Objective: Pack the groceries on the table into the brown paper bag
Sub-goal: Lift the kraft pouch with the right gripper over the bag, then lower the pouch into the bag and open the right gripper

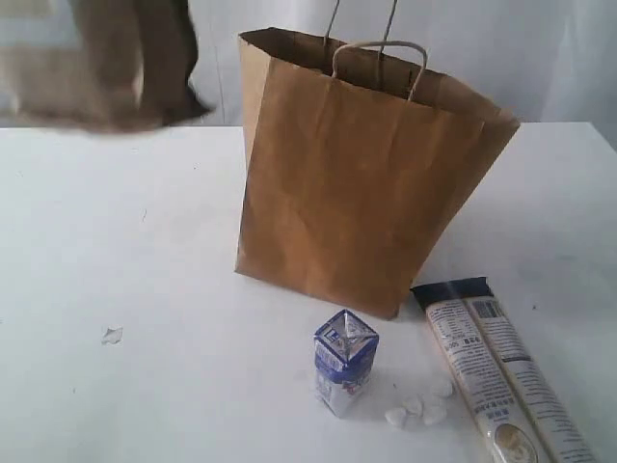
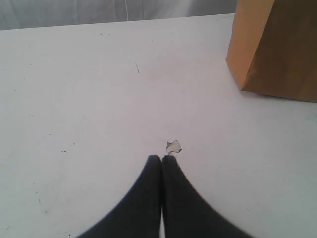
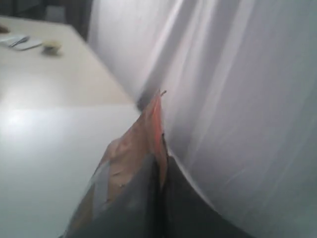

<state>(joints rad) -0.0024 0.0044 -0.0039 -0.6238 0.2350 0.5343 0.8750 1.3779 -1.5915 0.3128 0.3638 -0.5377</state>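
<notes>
So the right end effector (image 3: 161, 158) was clamped on the small kraft pouch with orange strip (image 3: 130, 148), held up off the white surface (image 1: 145, 241). I'd centre it above the mouth of the tall brown paper bag (image 1: 357, 193), clear of the cord handles (image 1: 381, 53), then drop. The left end effector (image 2: 162, 159) sat pinched shut, empty, left of the bag.

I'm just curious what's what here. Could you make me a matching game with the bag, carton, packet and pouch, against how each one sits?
Things:
1 bag
2 carton
3 packet
4 pouch

States:
a lying flat on the table
b clamped in shut jaws
c standing, handles up
d standing, blue and white

Pairs: 1-c, 2-d, 3-a, 4-b
</notes>
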